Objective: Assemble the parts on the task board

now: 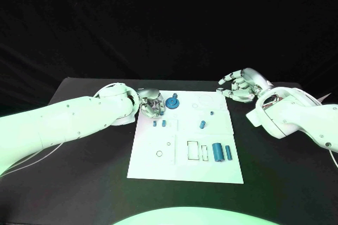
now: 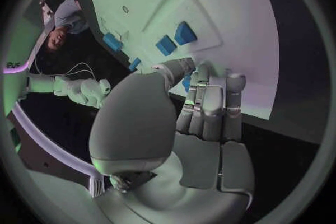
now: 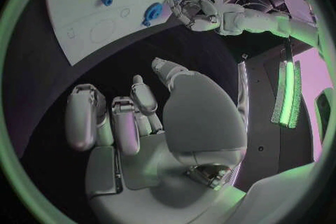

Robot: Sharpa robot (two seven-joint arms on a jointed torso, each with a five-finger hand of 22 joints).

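While the left robot hand (image 1: 150,107) rests at the task board's (image 1: 184,166) far left corner, its fingers touch a round blue part (image 1: 172,104); whether they grip it is unclear. The right robot hand (image 1: 239,86) hovers with fingers mostly curled, empty, beyond the far right corner.

Black table (image 1: 84,156), white task board (image 1: 184,169) lying flat at its middle

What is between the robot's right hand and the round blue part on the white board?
In the head view, bare white task board with faint outlines lies between the right hand and the round blue part; nothing else sits there.
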